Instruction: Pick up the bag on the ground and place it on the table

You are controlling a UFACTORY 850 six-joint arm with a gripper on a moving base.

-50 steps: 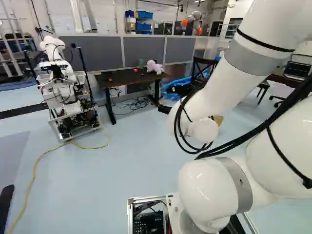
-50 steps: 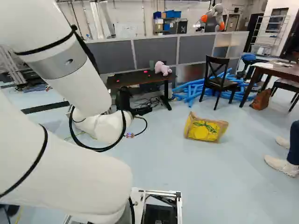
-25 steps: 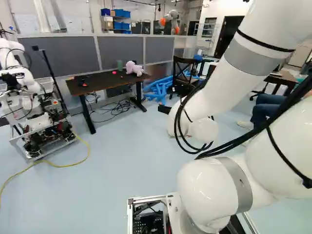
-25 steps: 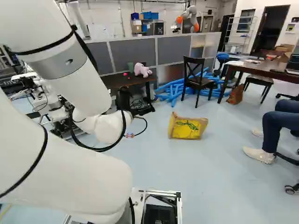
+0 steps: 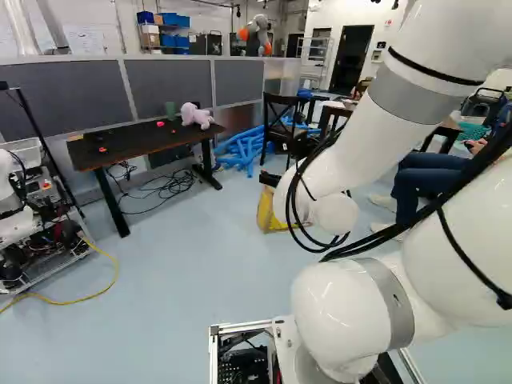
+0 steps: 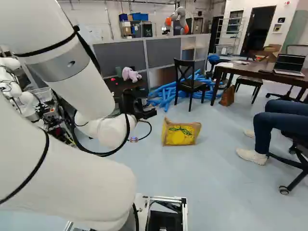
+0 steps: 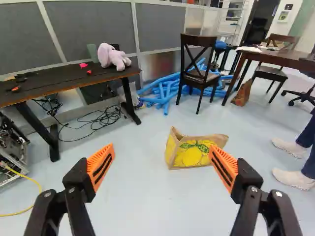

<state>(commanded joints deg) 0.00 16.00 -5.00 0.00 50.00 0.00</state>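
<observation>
Beyond the arm's wrist in the right base view, my black gripper is held above the floor, left of the yellow-and-tan bag. In the wrist view the gripper stands open, its orange pads wide apart with nothing between them. Ahead of it, nearer the right-hand finger, the bag stands on the floor with lemons printed on its side. The arm partly hides the bag in the left base view. A dark table carries a pale purple plush toy; a brown table bears a laptop.
A black chair and blue tubes stand behind the bag. A seated person's legs and shoes are right of it. Another robot and a yellow cable are at the left. A brown bag leans by the brown table.
The base has turned to the right, so the whole scene has shifted left in both base views. The arm keeps its pose over its joint, and the bag has not moved on the floor.
</observation>
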